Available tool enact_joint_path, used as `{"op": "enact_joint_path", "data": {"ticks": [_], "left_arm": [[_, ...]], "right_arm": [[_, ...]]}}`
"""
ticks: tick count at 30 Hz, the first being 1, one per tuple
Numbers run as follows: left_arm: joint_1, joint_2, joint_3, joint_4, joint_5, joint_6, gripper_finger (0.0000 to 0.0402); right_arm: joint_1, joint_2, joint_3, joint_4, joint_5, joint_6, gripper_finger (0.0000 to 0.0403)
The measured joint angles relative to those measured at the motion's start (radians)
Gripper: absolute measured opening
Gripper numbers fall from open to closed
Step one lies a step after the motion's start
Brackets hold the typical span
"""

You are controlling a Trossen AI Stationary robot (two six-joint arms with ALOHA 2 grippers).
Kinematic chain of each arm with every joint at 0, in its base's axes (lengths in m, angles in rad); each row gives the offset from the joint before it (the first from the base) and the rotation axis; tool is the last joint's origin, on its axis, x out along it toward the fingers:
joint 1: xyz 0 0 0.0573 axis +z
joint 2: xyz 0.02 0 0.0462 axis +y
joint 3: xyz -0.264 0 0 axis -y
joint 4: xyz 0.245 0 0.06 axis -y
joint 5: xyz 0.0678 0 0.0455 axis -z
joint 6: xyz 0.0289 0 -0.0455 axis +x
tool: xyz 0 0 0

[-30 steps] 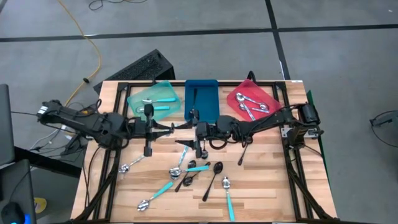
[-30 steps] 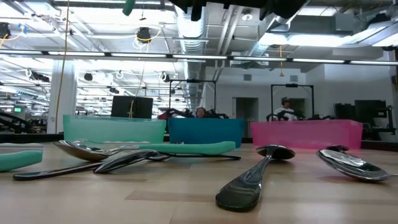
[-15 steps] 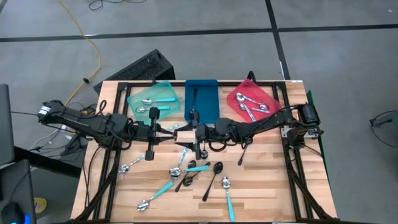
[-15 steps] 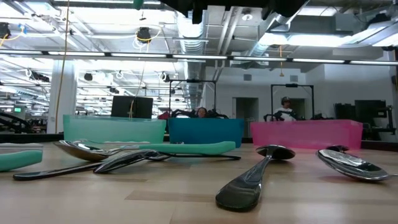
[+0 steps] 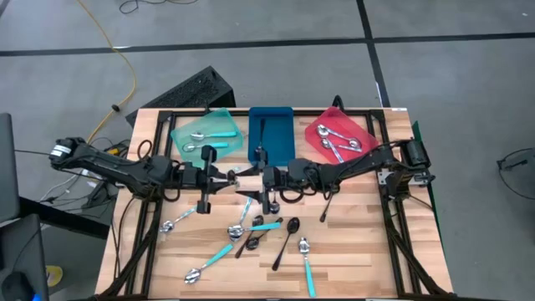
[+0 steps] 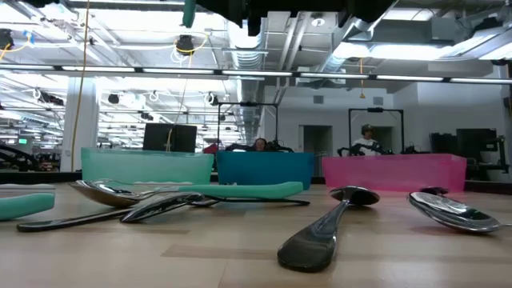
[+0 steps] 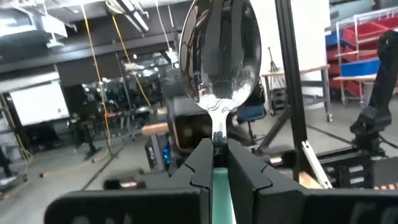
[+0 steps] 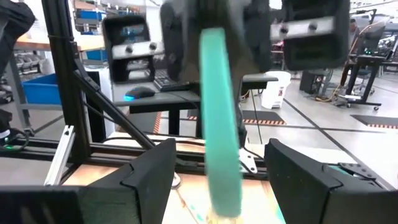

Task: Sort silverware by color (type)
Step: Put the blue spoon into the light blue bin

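The left gripper [image 7: 219, 163] was clamped on a teal-handled spoon with a shiny silver bowl [image 7: 219, 56], its two dark fingers [image 7: 198, 168] pressed against the neck where the metal met the teal plastic. In the high view that left gripper [image 5: 234, 174] hung above the wooden slatted table [image 5: 368, 242], just in front of the blue rectangular plastic tray [image 5: 271, 134] and toward its left corner. The right gripper [image 8: 219, 174] faced it from close by with its fingers spread wide, and the teal handle stood in the gap between them, touched by neither finger as far as the right wrist view showed. From above, the right gripper [image 5: 257, 176] sat directly in front of the blue tray, almost meeting the left one.

Left of the blue tray, the teal rectangular plastic tray [image 5: 180, 134] held two teal-handled spoons [image 5: 214, 134]. Right of the blue tray, the red rectangular plastic tray [image 5: 313, 127] held several all-silver metal spoons [image 5: 338, 142]. The blue tray itself held one dark utensil [image 5: 262, 130], too small to identify.

Well in front of the blue tray, on the near half of the table, lay a loose scatter of spoons: an all-black spoon [image 5: 286, 238], teal-handled ones [image 5: 211, 262] and silver ones [image 5: 174, 221]. In the low view a black spoon [image 6: 324, 228] lay nearest the camera.
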Motion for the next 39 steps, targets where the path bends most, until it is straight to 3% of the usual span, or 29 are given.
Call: {"op": "enact_joint_path", "data": {"ticks": [12, 16, 21, 26, 30, 39], "left_arm": [[0.008, 0.079, -0.001, 0.072, 0.020, -0.029, 0.0008], [0.009, 0.082, -0.001, 0.055, 0.014, -0.028, 0.0008], [0.010, 0.081, -0.001, 0.052, 0.002, -0.042, 0.0008], [0.009, 0.081, 0.000, 0.025, -0.022, -0.068, 0.0012], [0.008, 0.080, 0.001, 0.011, -0.072, -0.085, 0.0041], [0.001, 0.016, -0.001, -0.113, -0.138, -0.096, 0.0154]], "right_arm": [[-0.002, 0.000, 0.000, -0.018, 0.024, 0.002, 0.0255], [0.001, 0.001, 0.000, -0.050, 0.065, 0.003, 0.0206], [0.003, 0.001, 0.000, -0.063, 0.075, -0.006, 0.0093], [0.012, 0.002, 0.000, -0.062, 0.084, -0.002, 0.0092], [0.014, 0.002, -0.001, -0.055, 0.112, 0.021, 0.0092], [0.008, -0.008, -0.001, -0.027, 0.152, 0.064, 0.0092]]}}
